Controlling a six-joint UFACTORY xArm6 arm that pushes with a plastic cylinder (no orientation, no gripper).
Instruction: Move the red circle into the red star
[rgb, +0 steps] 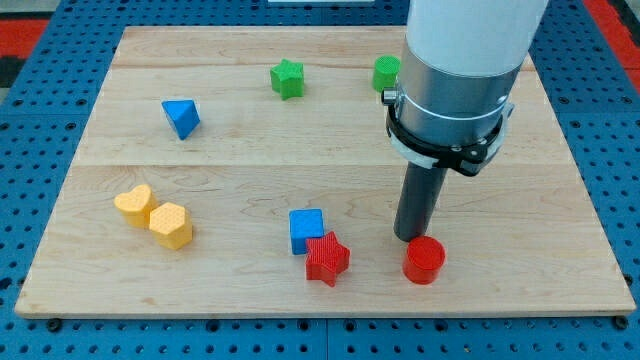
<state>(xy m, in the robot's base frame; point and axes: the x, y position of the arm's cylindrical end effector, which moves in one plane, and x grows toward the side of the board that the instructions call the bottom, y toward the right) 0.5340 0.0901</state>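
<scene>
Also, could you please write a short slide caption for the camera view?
My tip rests just behind the red circle, with the red star to the view's left.

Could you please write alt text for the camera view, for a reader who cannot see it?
My tip rests on a wooden board just above and left of the red circle, with the red star to its left touching a blue cube. Yellow, blue and green blocks lie farther off.
</scene>
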